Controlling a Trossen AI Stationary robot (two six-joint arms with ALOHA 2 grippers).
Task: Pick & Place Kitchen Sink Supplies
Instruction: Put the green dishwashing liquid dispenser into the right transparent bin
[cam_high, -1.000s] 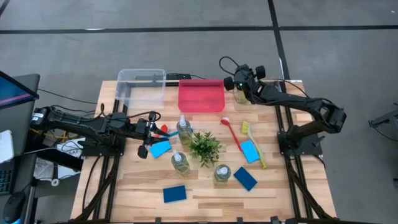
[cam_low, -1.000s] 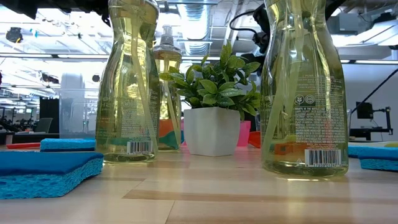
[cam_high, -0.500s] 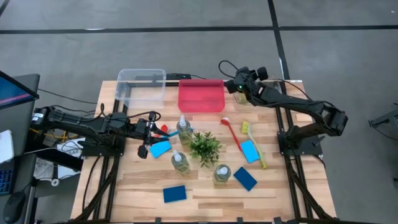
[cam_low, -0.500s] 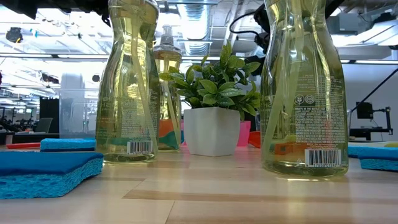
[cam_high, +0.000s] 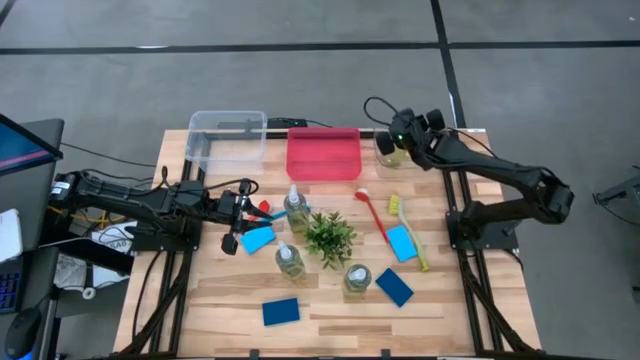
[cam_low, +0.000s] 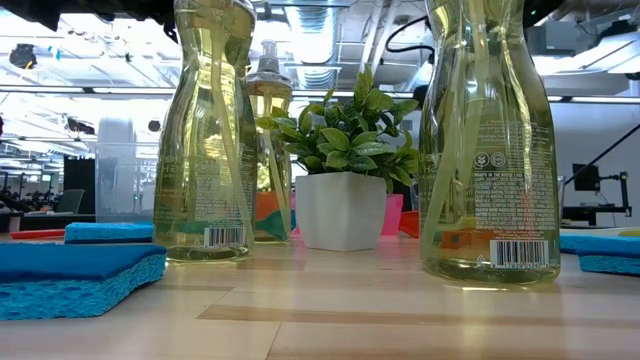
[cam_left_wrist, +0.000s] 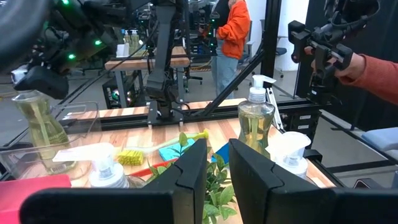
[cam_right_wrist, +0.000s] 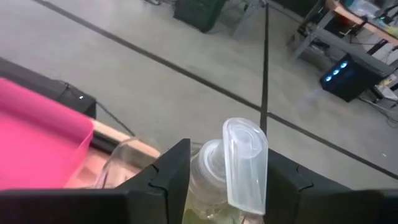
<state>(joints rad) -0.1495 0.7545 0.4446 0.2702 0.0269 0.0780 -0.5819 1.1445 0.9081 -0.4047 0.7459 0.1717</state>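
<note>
One camera hangs above me, looking straight down on my table (cam_high: 330, 310) and both arms. Another sits at tabletop height, close behind two pump bottles (cam_low: 208, 130), facing the room. My wrist cameras look forward past my fingers. All but my right one share the plant (cam_high: 329, 237).
</note>
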